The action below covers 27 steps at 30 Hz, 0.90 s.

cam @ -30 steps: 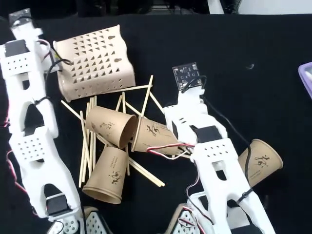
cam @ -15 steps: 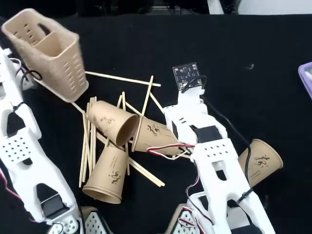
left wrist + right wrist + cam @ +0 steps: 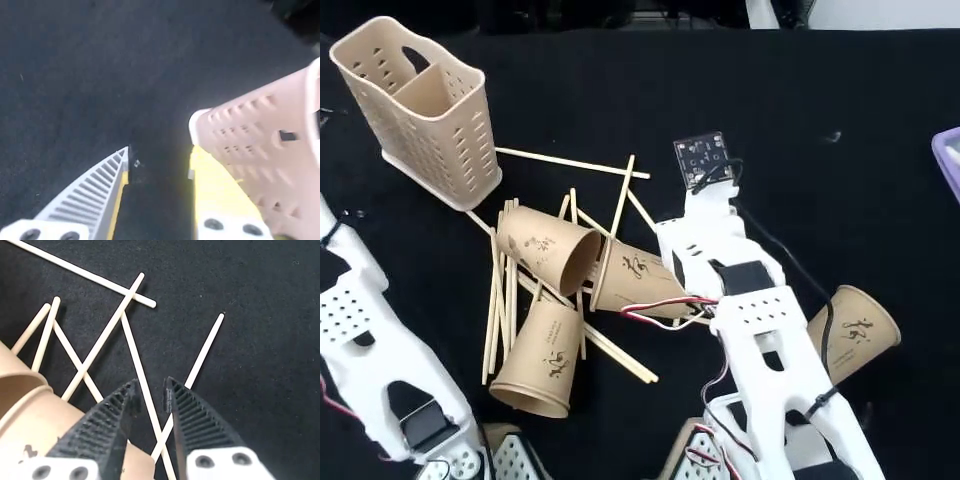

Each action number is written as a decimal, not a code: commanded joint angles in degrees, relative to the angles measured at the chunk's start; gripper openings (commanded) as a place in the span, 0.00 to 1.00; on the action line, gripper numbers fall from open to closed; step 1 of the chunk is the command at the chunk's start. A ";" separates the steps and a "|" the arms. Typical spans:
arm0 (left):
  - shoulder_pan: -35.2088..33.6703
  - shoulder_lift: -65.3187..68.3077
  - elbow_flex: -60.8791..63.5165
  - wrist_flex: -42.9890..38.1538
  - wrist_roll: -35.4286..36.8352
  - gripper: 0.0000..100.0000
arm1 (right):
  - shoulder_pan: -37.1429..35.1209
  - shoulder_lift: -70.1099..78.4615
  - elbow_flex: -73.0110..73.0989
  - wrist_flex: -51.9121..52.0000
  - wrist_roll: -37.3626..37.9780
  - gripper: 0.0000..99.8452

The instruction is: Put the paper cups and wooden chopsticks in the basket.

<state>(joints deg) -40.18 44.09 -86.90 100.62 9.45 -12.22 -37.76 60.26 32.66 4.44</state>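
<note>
**Basket upright; cups and chopsticks lie outside it**

The basket (image 3: 420, 110) stands upright at the far left of the black cloth surface (image 3: 800, 90). Three paper cups (image 3: 548, 248) lie on their sides among scattered wooden chopsticks (image 3: 570, 162) at centre. A fourth cup (image 3: 855, 330) lies near right. The left gripper (image 3: 159, 155) is released and empty, just beside the basket wall. The right gripper (image 3: 150, 385) is parted narrowly above the chopsticks (image 3: 133, 347). A purple object (image 3: 948, 165) sits at the right edge.

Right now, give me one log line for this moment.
basket upright | left gripper open beside it | right gripper slightly open above the chopsticks | paper cups, chopsticks lying on table, none in basket
</note>
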 commanded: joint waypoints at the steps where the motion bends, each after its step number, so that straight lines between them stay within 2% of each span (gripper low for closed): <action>1: 5.14 -8.09 -0.40 0.35 2.81 0.27 | -0.79 0.13 -0.04 -2.90 -0.44 0.10; 8: 15.08 -21.98 11.56 0.18 5.36 0.27 | -0.79 0.13 -0.04 -2.90 -0.44 0.10; 11: 18.24 -22.95 17.19 0.00 7.03 0.27 | -0.79 0.04 -0.04 -2.90 -0.44 0.10; 16: 18.77 -20.48 23.52 0.00 10.73 0.27 | -0.79 0.04 -0.04 -2.90 -0.44 0.10; 23: 19.38 -16.35 23.78 0.00 10.99 0.26 | -0.79 -0.04 -0.04 -2.90 -0.44 0.10; 25: 20.35 -16.18 23.78 0.00 10.90 0.23 | -0.70 -0.04 -0.04 -2.90 -0.44 0.10; 27: 21.32 -16.18 23.60 -0.09 10.73 0.14 | -0.62 -0.04 -0.04 -2.90 -0.44 0.10</action>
<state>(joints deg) -21.19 28.44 -62.90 100.70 20.00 -12.22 -37.76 60.62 30.99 4.44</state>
